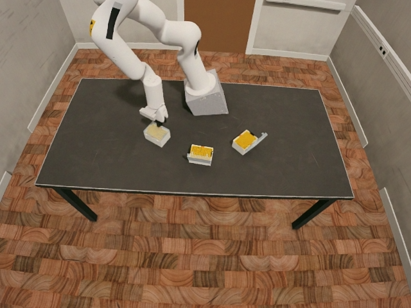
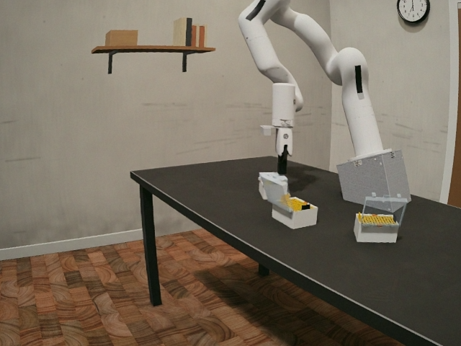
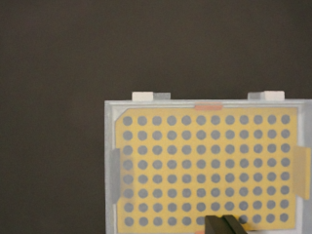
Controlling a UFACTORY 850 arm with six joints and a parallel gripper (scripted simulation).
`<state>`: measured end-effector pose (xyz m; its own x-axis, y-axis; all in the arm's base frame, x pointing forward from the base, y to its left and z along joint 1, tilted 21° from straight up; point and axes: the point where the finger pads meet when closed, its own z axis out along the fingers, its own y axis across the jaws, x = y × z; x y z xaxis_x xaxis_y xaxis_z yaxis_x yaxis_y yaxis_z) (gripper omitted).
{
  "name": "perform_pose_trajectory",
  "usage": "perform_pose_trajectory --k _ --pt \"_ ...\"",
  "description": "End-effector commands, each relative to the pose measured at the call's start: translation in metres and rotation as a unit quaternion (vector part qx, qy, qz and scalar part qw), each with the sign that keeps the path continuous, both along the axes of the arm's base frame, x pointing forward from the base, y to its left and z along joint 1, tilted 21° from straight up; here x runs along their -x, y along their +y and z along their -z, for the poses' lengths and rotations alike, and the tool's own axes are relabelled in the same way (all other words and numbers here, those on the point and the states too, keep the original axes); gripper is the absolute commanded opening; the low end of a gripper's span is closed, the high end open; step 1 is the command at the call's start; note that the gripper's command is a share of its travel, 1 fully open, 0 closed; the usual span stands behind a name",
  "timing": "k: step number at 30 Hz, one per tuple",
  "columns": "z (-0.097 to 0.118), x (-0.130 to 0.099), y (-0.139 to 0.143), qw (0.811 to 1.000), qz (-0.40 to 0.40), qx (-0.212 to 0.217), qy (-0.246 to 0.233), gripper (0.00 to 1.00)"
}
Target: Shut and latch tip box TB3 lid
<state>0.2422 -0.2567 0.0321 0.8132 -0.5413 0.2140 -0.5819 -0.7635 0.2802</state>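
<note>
- Pincer [image 2: 282,168] of mine is clamped fully shut, gripping nothing, poised over the lid edge of TB3 [image 1: 157,133].
- Black table [image 1: 99,149] carries all three boxes.
- TB3 stands leftmost, lid lowered over its tips.
</note>
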Motion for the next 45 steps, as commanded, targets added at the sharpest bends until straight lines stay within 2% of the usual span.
perform_pose_trajectory --k 1,45 --pt "0.0009 -0.0003 -0.0005 1.000 0.000 0.000 0.000 0.00" --pt "0.0073 -0.0004 -0.0029 1.000 0.000 0.000 0.000 0.00"
